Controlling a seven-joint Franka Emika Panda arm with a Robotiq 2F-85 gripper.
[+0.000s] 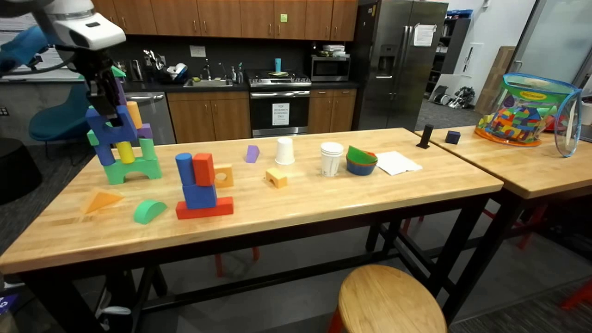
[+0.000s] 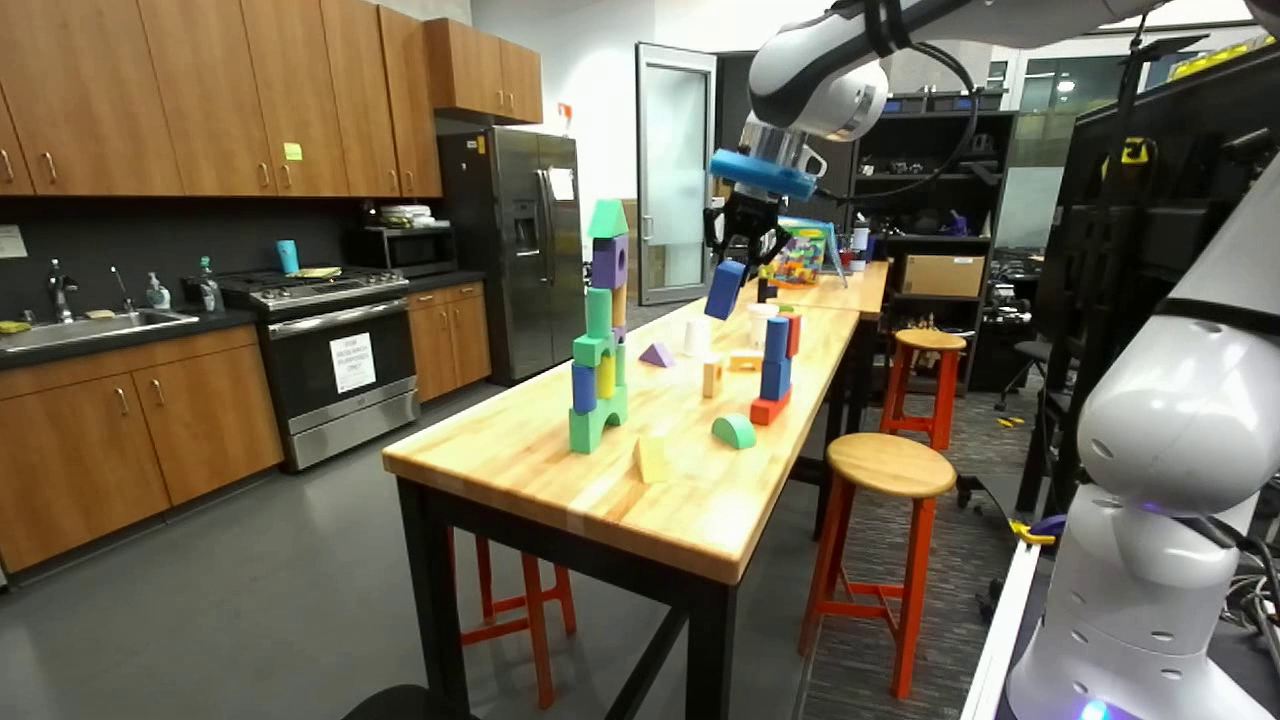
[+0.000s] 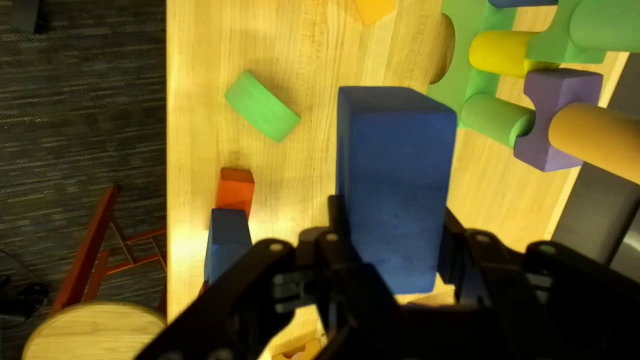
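My gripper (image 1: 110,108) is shut on a blue block (image 1: 122,132) and holds it tilted in the air above the table. In an exterior view (image 2: 725,290) the block hangs below the fingers, apart from the tall tower. In the wrist view the fingers (image 3: 392,212) press on both sides of the blue block (image 3: 400,165). The tall tower stands on a green arch (image 2: 598,418) with blue, yellow, green, purple and orange pieces and a green triangle (image 2: 607,218) on top. A shorter stack has a red base (image 1: 206,208), a blue cube (image 1: 200,196), a blue cylinder and a red block.
A green half-round (image 1: 149,211) and an orange triangle (image 1: 102,200) lie near the stacks. Farther along are a purple block (image 1: 252,153), orange blocks (image 1: 276,177), an upturned white cup (image 1: 285,151), stacked cups (image 1: 331,159), bowls (image 1: 360,166), paper and a toy bag (image 1: 527,113).
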